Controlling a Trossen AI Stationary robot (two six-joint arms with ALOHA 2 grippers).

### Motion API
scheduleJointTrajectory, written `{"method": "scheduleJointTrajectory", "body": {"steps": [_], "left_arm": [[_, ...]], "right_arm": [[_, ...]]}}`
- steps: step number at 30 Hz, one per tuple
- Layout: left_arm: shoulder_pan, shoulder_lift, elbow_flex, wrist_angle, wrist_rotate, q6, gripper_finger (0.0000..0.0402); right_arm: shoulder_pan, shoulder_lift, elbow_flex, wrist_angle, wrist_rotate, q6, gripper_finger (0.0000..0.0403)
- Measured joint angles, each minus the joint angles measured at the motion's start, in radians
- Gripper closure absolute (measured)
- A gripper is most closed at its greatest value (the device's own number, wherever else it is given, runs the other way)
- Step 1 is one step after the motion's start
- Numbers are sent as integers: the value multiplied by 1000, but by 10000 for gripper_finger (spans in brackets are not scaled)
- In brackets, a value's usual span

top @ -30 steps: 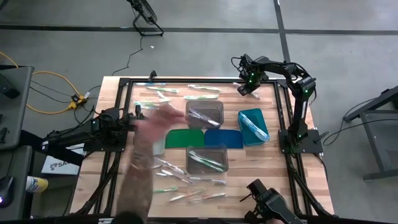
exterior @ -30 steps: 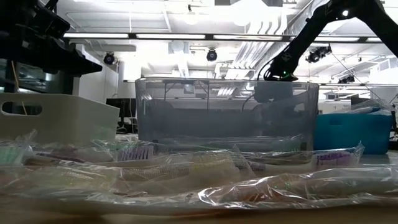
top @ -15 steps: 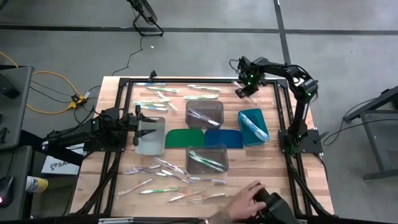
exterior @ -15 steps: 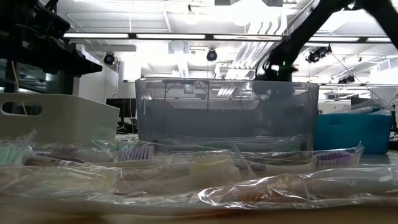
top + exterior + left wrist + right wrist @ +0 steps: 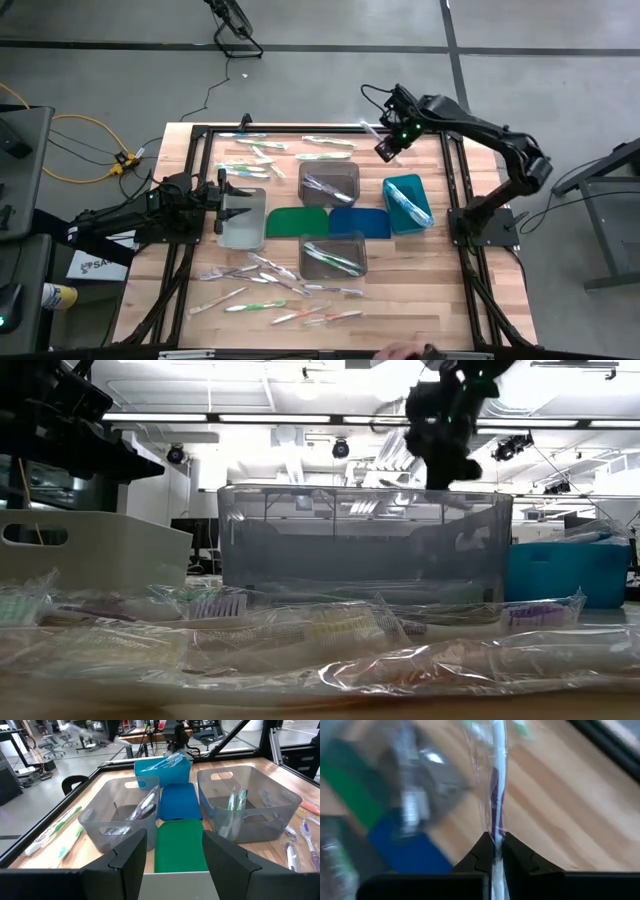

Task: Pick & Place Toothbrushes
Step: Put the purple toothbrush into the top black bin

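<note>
My right gripper [image 5: 384, 150] hangs above the table's far right part, shut on one wrapped toothbrush [image 5: 495, 780], clear with a purple streak. In the low view it [image 5: 445, 435] is high above the grey bin [image 5: 365, 540]. Loose wrapped toothbrushes lie flat along the far edge [image 5: 270, 150] and the near edge [image 5: 285, 292]. Others lie in the two grey bins [image 5: 328, 182] [image 5: 333, 256] and in the teal bin [image 5: 407, 203]. My left gripper [image 5: 175, 870] is open and waits over the white bin [image 5: 243, 218] at the left. My right gripper pinches the wrapped toothbrush between its two fingers near one end [image 5: 494, 837]. The brush lies across the fingers and sticks out on both sides of them. It is lifted clear of the table.
A green mat [image 5: 298, 222] and a blue mat [image 5: 360, 222] lie between the bins at the table's middle. A black frame [image 5: 200, 130] runs round the table. A person's hand shows just past the near edge [image 5: 405, 352]. Bare wood lies right of the teal bin.
My right gripper has risen from the far right of the table, carrying the wrapped toothbrush up clear of the wood, and its arm has stretched out. A person's arm that reached across the table's left half has drawn back past the near edge.
</note>
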Motion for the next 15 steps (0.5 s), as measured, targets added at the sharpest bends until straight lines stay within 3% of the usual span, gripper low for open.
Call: {"method": "scheduleJointTrajectory", "body": {"steps": [15], "left_arm": [[0, 0, 0, 0, 0, 0, 215]], "right_arm": [[257, 123, 0, 336, -77, 123, 388]]}}
